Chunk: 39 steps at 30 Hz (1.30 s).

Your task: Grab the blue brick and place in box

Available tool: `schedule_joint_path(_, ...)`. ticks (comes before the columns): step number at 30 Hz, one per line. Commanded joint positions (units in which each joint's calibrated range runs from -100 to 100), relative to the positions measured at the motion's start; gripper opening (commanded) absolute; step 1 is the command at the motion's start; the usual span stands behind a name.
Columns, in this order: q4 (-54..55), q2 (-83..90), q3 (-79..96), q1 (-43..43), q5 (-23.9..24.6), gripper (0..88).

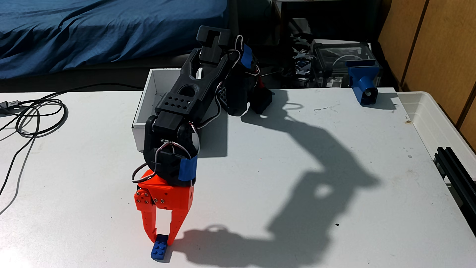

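The small blue brick (160, 249) lies on the white table near the front edge, its studs facing up. My orange gripper (161, 239) points down at it, and its two fingers clasp the brick's far end from either side. The brick still rests on the table. The white box (144, 103) stands open behind the gripper near the table's far edge. The black arm reaches over the box and hides much of its inside and right wall.
Looped dark cables (38, 113) lie at the left of the table. A blue cylinder-fronted device (363, 82) stands at the far right corner, with a translucent plastic tub (438, 123) and a black rail (456, 175) along the right edge. The arm's shadow falls to the right.
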State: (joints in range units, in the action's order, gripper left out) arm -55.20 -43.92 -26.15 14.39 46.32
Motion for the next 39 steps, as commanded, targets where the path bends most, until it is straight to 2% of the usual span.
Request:
schedule_joint_path(1,0.44,0.58,-2.51,0.39,0.22,0.8)
schedule_joint_path(9,-1.45,1.76,-2.60,1.21,-0.30,0.8)
schedule_joint_path(17,-20.93,8.87,-10.49,2.55,-0.46,0.8)
schedule_joint_path(22,-28.68,15.63,-11.65,5.15,-2.41,0.8)
schedule_joint_path(31,-43.59,27.98,-11.03,14.51,-10.04,0.7)
schedule_joint_path(39,-44.36,38.46,2.37,22.16,-16.88,1.0)
